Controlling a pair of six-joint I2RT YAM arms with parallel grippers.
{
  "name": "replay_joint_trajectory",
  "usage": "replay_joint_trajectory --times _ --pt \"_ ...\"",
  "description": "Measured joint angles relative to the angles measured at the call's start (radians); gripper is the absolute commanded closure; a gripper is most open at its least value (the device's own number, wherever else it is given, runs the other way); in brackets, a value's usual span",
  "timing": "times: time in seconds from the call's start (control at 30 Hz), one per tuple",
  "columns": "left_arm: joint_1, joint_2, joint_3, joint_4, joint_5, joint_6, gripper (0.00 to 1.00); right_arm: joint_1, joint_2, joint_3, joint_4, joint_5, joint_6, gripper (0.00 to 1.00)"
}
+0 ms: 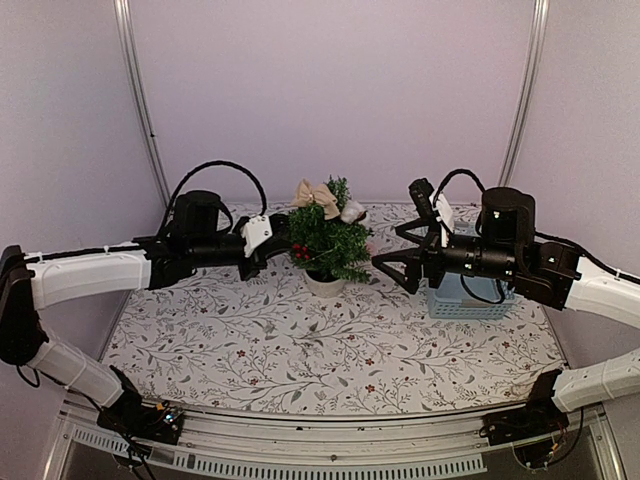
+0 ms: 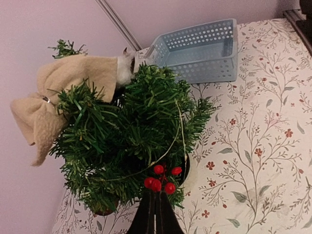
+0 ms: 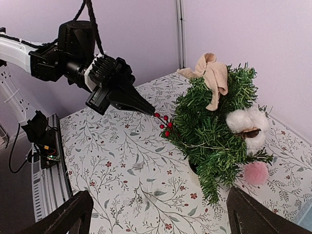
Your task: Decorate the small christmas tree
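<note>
Lavender panel walls enclose a worktop [image 1: 300, 340] covered in a floral-print cloth. A pale blue perforated basket [image 2: 200, 53] sits on its right side toward the back, partly masked by the right arm in the overhead view. It appears to be empty. At rear centre the small christmas tree [image 1: 330, 240] stands upright in its white pot, between the two arms. Already fitted are a beige bow [image 1: 315, 193] at the crown and a white fluffy ornament [image 3: 246, 122] on the basket side. A pink ball [image 3: 256, 172] sits low beneath that ornament; whether it hangs or rests on the cloth cannot be told. The right pincer [image 1: 392, 248] hovers just beside the tree, spread wide and carrying nothing. The left pincer [image 2: 156, 197] is pressed together at the berry end of a red berry sprig [image 3: 165, 125], whose berries touch the outer needles on the tree's left flank. Assessment: berry placement is in hand. The next move calls for pushing the stem deeper among the branches until it lodges, then opening the pincer and backing off without dragging the sprig out.
</note>
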Motion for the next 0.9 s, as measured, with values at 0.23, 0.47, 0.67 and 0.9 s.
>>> replay_joint_trajectory --times 0.23,0.47,0.67,0.9 --pt "-0.038 -0.001 -0.016 0.028 -0.087 -0.022 1.00 0.000 0.000 0.000 0.000 0.000 0.000 0.01" --pt "-0.049 0.061 -0.013 0.062 -0.131 -0.037 1.00 0.000 0.000 0.000 0.000 0.000 0.000 0.01" --pt "-0.051 0.138 0.010 0.062 -0.145 -0.045 1.00 0.000 0.000 0.000 0.000 0.000 0.000 0.01" --pt "-0.059 0.171 0.034 0.071 -0.151 -0.052 1.00 0.000 0.000 0.000 0.000 0.000 0.000 0.01"
